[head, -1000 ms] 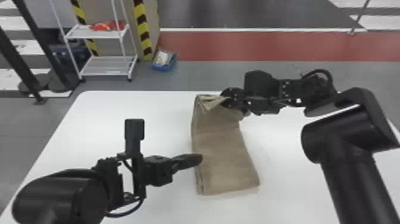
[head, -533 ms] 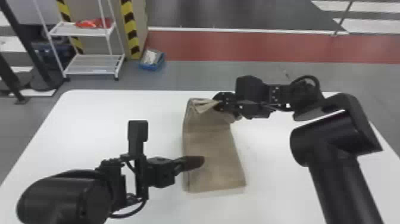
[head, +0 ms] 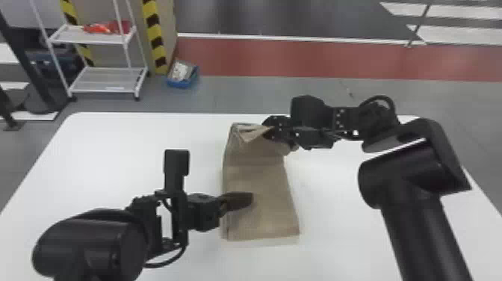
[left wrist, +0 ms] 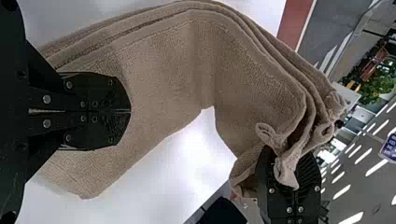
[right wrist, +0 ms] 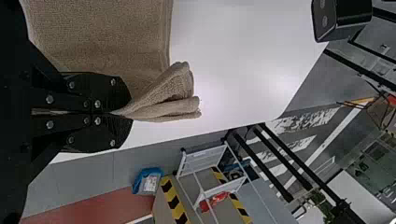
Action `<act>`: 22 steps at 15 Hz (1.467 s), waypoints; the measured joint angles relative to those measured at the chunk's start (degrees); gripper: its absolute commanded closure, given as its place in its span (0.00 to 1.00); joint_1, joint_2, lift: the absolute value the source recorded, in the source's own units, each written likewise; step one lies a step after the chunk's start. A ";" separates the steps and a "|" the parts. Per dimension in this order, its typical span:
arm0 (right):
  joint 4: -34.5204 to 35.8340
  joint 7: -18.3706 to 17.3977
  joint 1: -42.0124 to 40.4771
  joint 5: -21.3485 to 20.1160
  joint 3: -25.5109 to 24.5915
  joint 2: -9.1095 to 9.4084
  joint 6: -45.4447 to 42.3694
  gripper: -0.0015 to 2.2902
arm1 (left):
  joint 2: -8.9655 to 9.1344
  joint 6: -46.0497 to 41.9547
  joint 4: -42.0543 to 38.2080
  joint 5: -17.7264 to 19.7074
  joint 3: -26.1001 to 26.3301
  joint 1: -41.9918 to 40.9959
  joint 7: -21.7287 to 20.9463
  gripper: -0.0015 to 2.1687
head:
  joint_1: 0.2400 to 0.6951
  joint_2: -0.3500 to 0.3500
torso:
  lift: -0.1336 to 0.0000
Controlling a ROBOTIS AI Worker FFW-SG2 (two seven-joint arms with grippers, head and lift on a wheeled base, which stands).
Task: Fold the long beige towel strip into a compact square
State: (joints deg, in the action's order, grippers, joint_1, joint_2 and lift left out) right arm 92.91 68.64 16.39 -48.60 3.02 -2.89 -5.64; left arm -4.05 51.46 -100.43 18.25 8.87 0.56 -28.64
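The black left pincer, its two flat fingers together, lies in front of a long beige terry-cloth towel strip, folded in several layers with their edges stacked one beside another. The strip bends across the smooth white bench to the black right pincer, whose flat, ridged fingers grip its bunched end, where small curled flaps stick out. Past the bench run a red floor band and grey floor.

towel cut off in right wrist view, partly hidden behind left gripper in head view — table's near edge cropped
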 measured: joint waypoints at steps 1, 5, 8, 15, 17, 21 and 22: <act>0.17 0.00 0.12 0.03 0.01 -0.01 0.23 0.88 | 0.00 -0.06 0.35 -0.34 0.15 0.34 0.07 0.89 | 1.00 0.40 | 0.07; 0.82 -0.03 0.88 0.44 -0.08 -0.33 0.60 0.88 | 0.01 -1.85 2.96 -1.98 1.10 1.85 0.60 0.89 | 1.00 0.41 | 0.07; 0.83 -0.09 1.38 0.76 -0.32 -0.77 0.65 0.88 | 0.28 -2.96 5.20 -2.41 1.69 3.32 0.78 0.89 | 1.00 0.39 | 0.07; 0.78 0.07 2.22 1.16 -0.55 -1.14 -0.19 0.88 | 1.32 -5.89 9.96 -3.60 1.94 6.26 1.26 0.89 | 1.00 0.39 | 0.07; 0.78 0.31 2.13 1.21 -0.33 -1.03 -0.24 0.88 | 1.41 -7.08 11.48 -3.79 1.93 6.92 1.39 0.89 | 1.00 0.40 | 0.07; 3.03 1.47 -0.89 1.55 0.66 -1.12 -0.69 0.88 | 1.41 -8.19 12.39 -3.85 1.78 7.17 1.41 0.89 | 1.00 0.41 | 0.07; 4.06 1.80 -1.95 1.63 1.15 -1.21 -0.69 0.88 | 1.41 -8.45 12.48 -3.88 1.77 7.17 1.44 0.89 | 1.00 0.42 | 0.07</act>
State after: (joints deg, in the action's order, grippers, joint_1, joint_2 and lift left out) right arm 96.97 70.44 14.44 -46.97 4.17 -4.10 -6.32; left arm -2.63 43.01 -87.94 14.37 10.64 7.73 -27.20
